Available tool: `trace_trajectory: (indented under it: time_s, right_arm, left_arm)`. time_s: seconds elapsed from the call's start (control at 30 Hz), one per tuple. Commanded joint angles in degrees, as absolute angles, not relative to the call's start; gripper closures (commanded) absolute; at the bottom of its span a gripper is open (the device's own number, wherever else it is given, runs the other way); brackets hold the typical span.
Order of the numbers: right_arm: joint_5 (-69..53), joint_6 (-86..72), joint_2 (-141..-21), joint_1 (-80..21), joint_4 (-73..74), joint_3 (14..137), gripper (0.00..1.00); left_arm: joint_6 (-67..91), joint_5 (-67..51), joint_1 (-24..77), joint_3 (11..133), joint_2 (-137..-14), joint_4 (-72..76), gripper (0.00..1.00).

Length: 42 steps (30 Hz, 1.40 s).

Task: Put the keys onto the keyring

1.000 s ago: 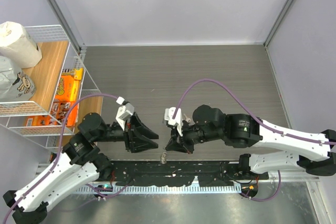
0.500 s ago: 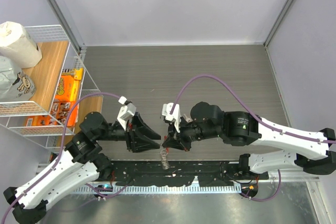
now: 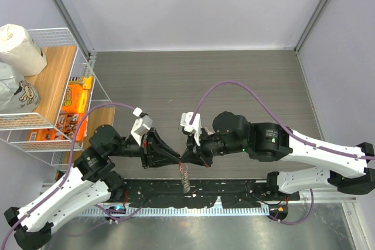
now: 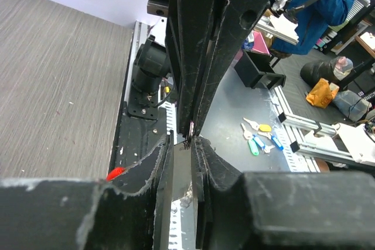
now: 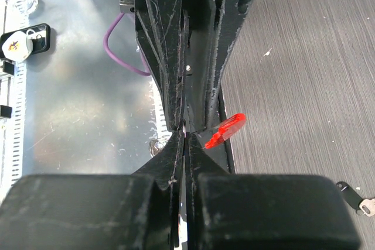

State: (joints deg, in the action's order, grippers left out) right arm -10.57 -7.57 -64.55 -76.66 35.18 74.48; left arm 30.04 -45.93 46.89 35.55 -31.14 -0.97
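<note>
Closing in: left end effector (image 4: 188,144) and right end effector (image 5: 183,137) are now brought tip-to-tip, both pinched on the keyring (image 3: 185,178); loose keys (image 5: 355,198) on the table still unthreaded.

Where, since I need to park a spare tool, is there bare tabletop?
Free: the broad tabletop from the back wall to mid-table, right of the wire rack. Crowded: the near edge's centre, where left pincer and right pincer meet tip to tip, keyring dangling.
</note>
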Motion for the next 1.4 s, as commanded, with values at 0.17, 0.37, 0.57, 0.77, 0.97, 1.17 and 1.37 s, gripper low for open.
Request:
trace_trajectory:
  time_s: [0.17, 0.37, 0.57, 0.77, 0.97, 1.17, 1.37]
  right_arm:
    - [-10.9, -7.9, -64.5, -76.9, 32.4, 77.5, 0.95]
    - [-10.6, -8.0, -64.2, -76.9, 32.3, 77.9, 0.94]
    - [-10.0, -7.9, -63.8, -76.9, 32.3, 78.0, 0.93]
    - [-9.8, -7.7, -62.5, -77.0, 32.3, 77.7, 0.84]
    - [-9.7, -7.7, -61.3, -76.9, 32.3, 77.2, 0.82]
    - [-9.8, -7.8, -60.6, -76.9, 31.7, 76.3, 0.81]
    - [-8.6, -7.8, -59.8, -76.9, 31.6, 75.9, 0.74]
  left_arm:
    - [30.4, -46.0, 47.2, 36.0, -31.1, 2.1, 1.0]
    - [30.4, -45.5, 47.2, 35.9, -30.7, 3.0, 1.0]
    - [30.2, -43.2, 47.3, 35.9, -30.4, 2.4, 1.0]
    - [29.7, -41.6, 47.3, 36.4, -29.9, 1.6, 1.0]
    - [29.6, -41.0, 47.3, 36.6, -30.2, 1.4, 1.0]
    - [29.6, -39.8, 47.3, 36.7, -30.4, 1.1, 1.0]
    - [29.6, -39.0, 47.3, 36.9, -30.1, 1.0, 1.0]
